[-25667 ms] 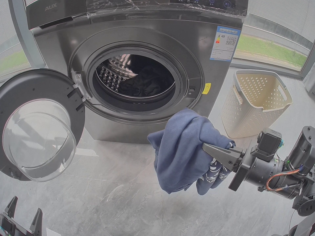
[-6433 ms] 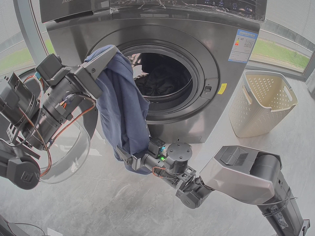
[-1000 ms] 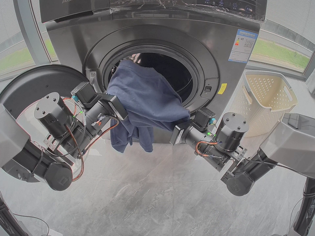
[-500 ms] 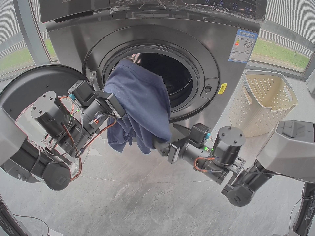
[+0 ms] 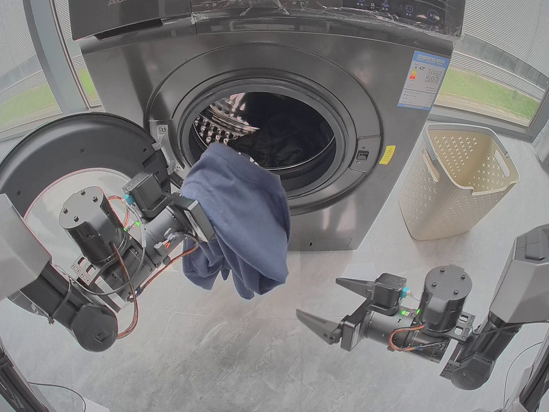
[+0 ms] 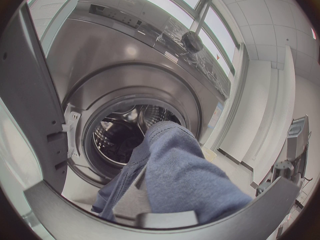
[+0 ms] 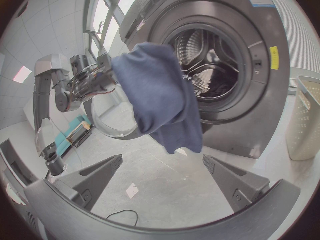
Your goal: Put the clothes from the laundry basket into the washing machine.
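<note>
Pulled back and down from the washing machine [image 5: 343,58] over the last half second, the right arm has let go of the blue garment [image 5: 246,213], which has sagged away from the drum mouth and uncovered it. The machine stands as before, its round door [image 5: 74,144] swung wide to the left. Dark clothes [image 5: 280,138] lie inside the drum. The laundry basket [image 5: 457,190] sits on the floor just right of the machine, unmoved. The garment now hangs in front of the lower left rim of the opening, its upper fold just at the rim and its tail dangling above the floor (not yet inside). The left gripper [image 5: 194,218] has dropped a little and keeps the cloth clamped, with fabric draped over its fingers. The right gripper [image 5: 317,300] hovers low over the floor, well apart from the garment, jaws spread wide and holding nothing
</note>
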`<state>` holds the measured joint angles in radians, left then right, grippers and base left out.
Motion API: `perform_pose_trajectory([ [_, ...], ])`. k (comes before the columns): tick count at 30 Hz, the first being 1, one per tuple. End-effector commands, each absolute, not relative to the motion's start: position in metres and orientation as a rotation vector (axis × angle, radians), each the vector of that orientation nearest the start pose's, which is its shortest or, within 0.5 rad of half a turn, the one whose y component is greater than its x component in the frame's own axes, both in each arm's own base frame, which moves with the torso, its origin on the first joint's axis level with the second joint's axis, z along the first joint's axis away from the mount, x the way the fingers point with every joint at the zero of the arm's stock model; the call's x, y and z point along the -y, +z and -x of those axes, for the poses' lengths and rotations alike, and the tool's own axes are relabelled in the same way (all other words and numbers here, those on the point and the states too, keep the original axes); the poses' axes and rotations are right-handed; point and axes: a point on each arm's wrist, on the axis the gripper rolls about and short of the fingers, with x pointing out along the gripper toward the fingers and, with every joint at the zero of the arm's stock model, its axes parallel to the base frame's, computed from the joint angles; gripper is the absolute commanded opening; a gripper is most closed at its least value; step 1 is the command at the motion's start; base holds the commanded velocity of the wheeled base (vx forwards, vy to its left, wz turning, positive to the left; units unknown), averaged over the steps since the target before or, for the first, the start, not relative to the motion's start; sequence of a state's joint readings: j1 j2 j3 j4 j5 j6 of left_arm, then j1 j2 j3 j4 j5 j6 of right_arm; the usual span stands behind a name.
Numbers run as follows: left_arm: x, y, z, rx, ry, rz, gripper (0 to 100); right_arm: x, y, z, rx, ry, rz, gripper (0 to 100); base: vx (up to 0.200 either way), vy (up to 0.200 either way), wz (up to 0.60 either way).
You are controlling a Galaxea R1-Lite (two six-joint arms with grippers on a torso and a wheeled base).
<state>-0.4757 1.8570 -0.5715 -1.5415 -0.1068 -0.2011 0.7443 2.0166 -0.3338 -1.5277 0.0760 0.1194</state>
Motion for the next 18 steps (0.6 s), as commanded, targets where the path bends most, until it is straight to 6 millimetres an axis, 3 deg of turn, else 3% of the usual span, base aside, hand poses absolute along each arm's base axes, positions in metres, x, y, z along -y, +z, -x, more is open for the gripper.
perform_pose_trajectory([
  [1,0.138,0.157,-0.264,0.154,-0.599,0.218,0,-0.174,0.087,-0.214,-0.152,0.716,-0.08,100,0.0,0.0,0.0],
  [5,0.132,0.15,-0.264,0.139,-0.58,0.169,0,-0.165,0.09,-0.222,-0.133,0.668,-0.091,100,0.0,0.0,0.0],
  [18,0.125,0.137,-0.26,0.097,-0.551,0.088,0,-0.16,0.094,-0.237,-0.105,0.557,-0.129,100,0.0,0.0,0.0],
])
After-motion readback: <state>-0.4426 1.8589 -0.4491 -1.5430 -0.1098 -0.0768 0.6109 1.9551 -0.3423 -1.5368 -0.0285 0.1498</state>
